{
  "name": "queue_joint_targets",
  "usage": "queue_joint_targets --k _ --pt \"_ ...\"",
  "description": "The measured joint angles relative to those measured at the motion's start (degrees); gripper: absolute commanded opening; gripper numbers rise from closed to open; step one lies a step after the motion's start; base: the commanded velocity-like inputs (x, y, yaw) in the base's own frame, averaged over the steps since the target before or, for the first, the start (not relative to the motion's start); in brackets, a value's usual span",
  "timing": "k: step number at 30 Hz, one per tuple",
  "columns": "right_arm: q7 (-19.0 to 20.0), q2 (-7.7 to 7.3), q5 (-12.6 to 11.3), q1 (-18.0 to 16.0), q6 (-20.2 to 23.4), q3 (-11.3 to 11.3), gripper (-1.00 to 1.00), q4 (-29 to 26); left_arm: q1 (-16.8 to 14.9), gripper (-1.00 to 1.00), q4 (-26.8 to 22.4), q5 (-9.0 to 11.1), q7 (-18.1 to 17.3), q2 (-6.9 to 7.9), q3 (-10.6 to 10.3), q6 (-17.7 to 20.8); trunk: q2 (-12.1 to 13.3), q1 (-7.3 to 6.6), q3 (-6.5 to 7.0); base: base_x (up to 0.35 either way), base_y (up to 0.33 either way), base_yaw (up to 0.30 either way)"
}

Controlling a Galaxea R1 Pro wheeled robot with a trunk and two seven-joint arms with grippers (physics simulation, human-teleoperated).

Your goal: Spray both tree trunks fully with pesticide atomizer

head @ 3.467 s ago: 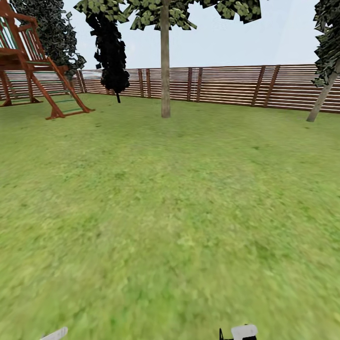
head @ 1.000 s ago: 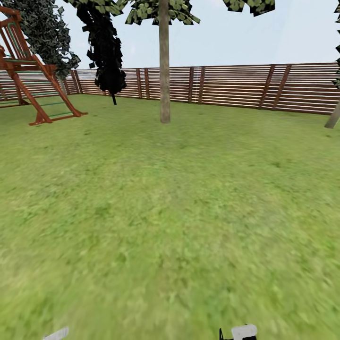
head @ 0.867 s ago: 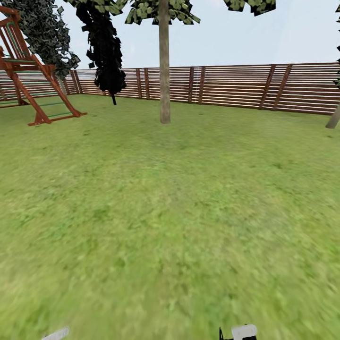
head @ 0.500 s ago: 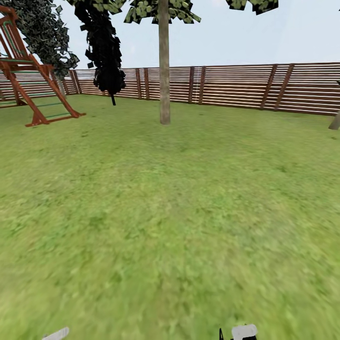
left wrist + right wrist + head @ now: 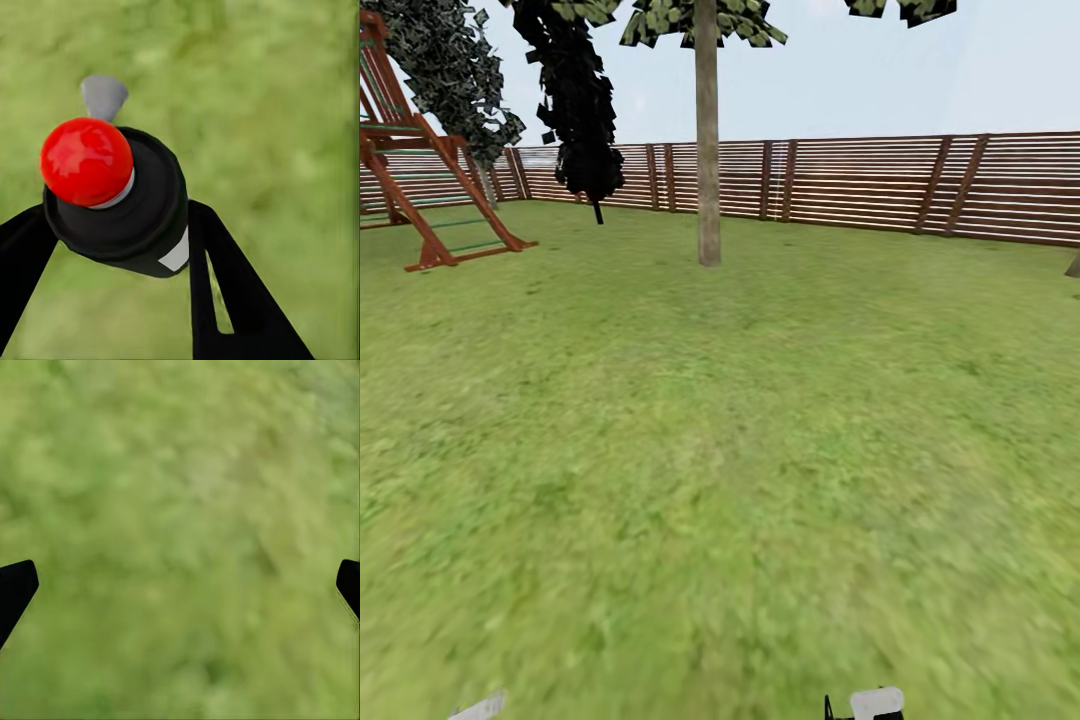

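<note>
Atomizer (image 5: 112, 199) sits gripped between left claw (image 5: 112, 247) fingers (image 5: 225, 292) above grass (image 5: 285, 112).

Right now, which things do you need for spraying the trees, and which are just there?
For the job:
- dark sprayer with red cap, gripped in the left gripper
- tall smooth-trunked tree

Just there:
- red wooden climbing frame
- slatted wooden fence
- black conifer
- empty right gripper

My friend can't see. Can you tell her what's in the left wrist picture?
The left pincer is shut on the pesticide atomizer, a dark round body with a shiny red ball on top and a grey nozzle tip. Blurry green grass lies beyond it.
</note>
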Motion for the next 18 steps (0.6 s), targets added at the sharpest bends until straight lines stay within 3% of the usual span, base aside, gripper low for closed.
queue_joint_targets --k 18 --pt "0.0 0.0 0.0 0.0 0.0 0.0 1.0 0.0 0.0 -1.0 0.0 0.0 0.0 0.0 0.0 0.0 0.0 0.0 0.0 0.336 0.0 0.0"
